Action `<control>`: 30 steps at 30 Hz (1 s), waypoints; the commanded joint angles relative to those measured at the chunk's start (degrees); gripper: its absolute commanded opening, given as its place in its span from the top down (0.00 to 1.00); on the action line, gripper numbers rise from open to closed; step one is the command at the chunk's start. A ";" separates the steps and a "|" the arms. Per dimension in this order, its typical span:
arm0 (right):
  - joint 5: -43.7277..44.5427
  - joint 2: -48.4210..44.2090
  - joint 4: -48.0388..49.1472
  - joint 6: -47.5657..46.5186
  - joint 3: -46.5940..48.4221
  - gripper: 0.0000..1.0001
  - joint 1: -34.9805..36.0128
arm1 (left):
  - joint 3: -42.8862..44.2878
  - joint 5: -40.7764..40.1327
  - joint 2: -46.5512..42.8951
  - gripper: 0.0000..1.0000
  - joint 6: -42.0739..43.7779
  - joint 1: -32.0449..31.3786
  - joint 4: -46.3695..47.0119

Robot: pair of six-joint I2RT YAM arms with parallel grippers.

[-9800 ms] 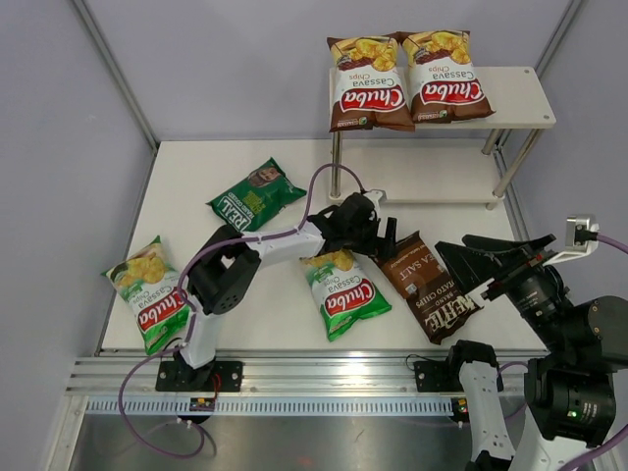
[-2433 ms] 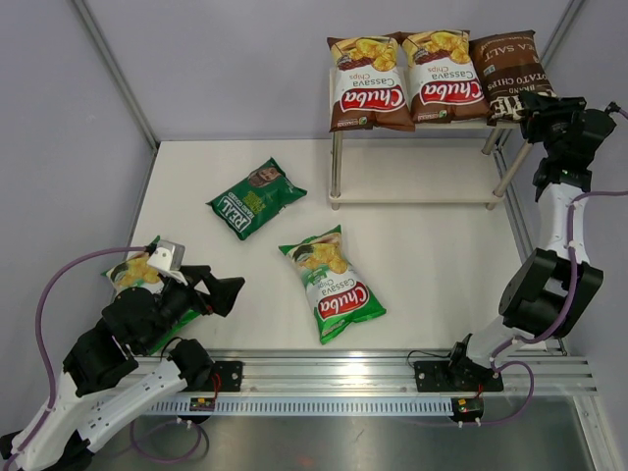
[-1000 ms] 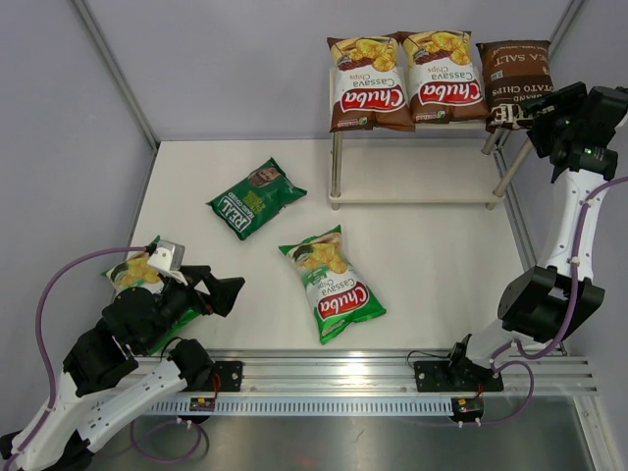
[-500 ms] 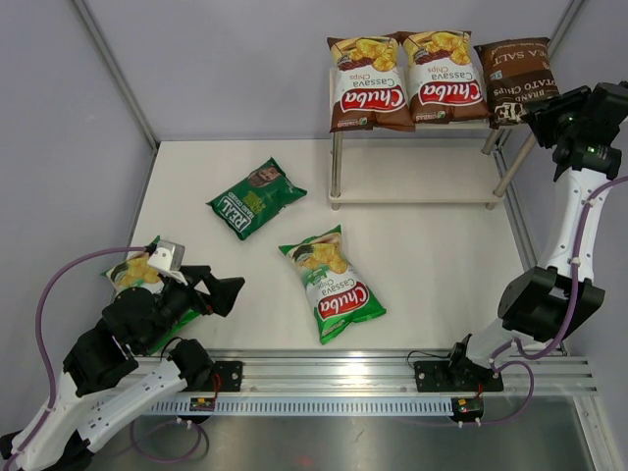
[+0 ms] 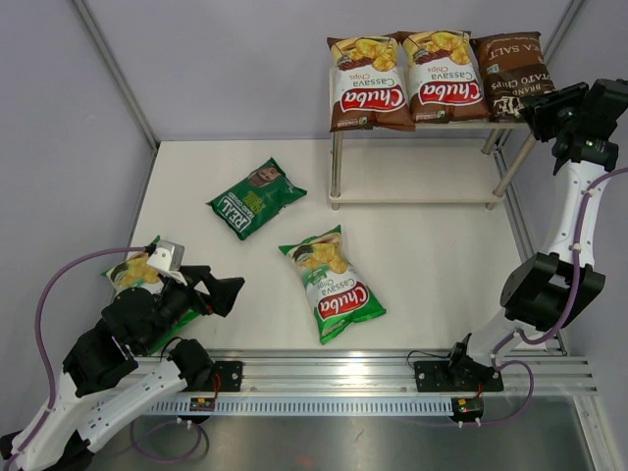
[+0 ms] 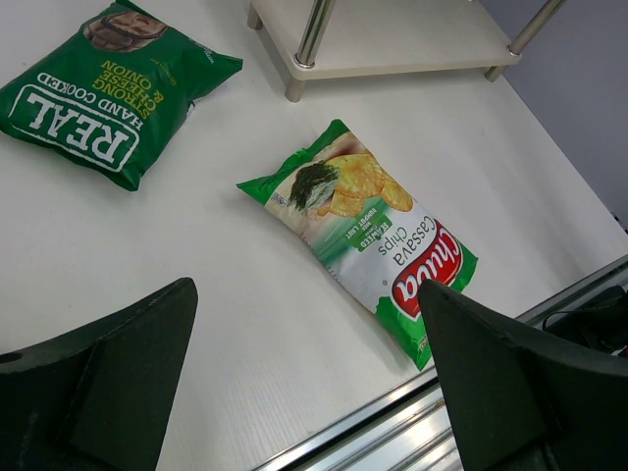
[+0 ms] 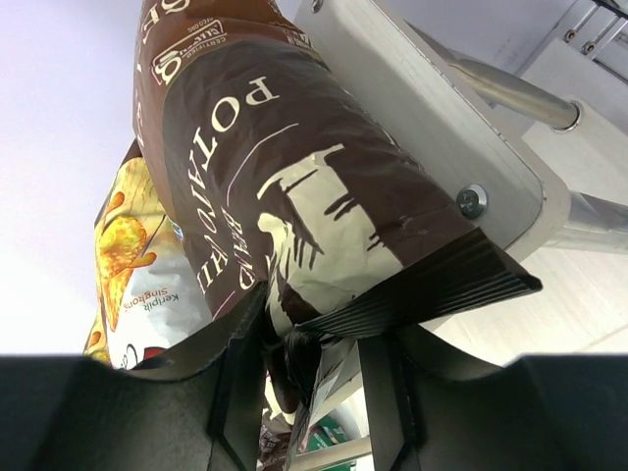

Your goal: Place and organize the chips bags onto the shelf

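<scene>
Glossy dark-brown Kettle bag sits on the shelf top beside two brown Chuba bags; your right claw is letting go of its edge, left claw gapes empty.

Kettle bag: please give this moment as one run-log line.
right gripper: opening, letting go of Kettle bag | bag: shelf top tier, right end | left gripper: open, empty | table: REAL bag, two light-green Chuba bags

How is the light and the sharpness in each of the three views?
Top external view: soft, even light, faint shadow beneath the cream-white two-tier shelf. Left wrist view: the light-green Chuba bag is sharp; the black fingers lack detail. Right wrist view: the dark-brown Kettle bag fills the frame, wall behind washed out.
</scene>
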 commanded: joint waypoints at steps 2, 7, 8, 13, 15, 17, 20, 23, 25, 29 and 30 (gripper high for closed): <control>-0.52 0.12 1.99 1.14 -0.44 0.52 0.63 | -0.03 0.19 -0.18 0.01 0.26 0.00 2.78; 2.46 -1.28 -1.26 -2.37 0.70 0.37 0.63 | -0.12 0.36 0.17 0.01 0.26 0.00 2.78; 3.34 -1.19 -2.49 -3.33 2.27 0.32 0.54 | -0.03 0.28 0.17 0.01 0.26 -0.09 2.70; 4.92 -0.92 -9.53 -9.58 6.07 0.17 0.28 | -0.12 0.45 0.26 0.01 0.26 -0.09 2.78; 4.93 -1.80 -9.53 -10.37 5.19 0.12 -0.33 | -0.12 0.54 0.43 0.01 0.26 0.00 2.87; 4.32 -3.21 -9.62 -10.72 4.05 0.02 -0.95 | -0.03 0.36 0.44 0.01 0.26 0.00 2.70; 3.61 -5.32 -9.27 -10.99 2.21 0.01 -2.09 | -0.12 0.19 0.43 0.01 0.18 0.00 2.78; 2.65 -7.51 -9.27 -11.08 0.89 0.01 -2.97 | -0.03 0.01 0.87 0.01 0.09 0.00 2.61; 2.29 -9.26 -9.53 -11.16 0.01 0.01 -3.59 | 0.06 -0.69 1.40 0.01 -0.17 0.00 2.61; 2.64 -14.27 -8.92 -11.69 -5.16 0.01 -4.12 | 0.50 -2.71 4.11 0.01 -0.79 0.00 1.65; 2.56 -16.46 -8.66 -11.87 -6.14 0.01 -4.12 | 0.76 -3.50 4.74 0.01 -1.14 0.00 1.47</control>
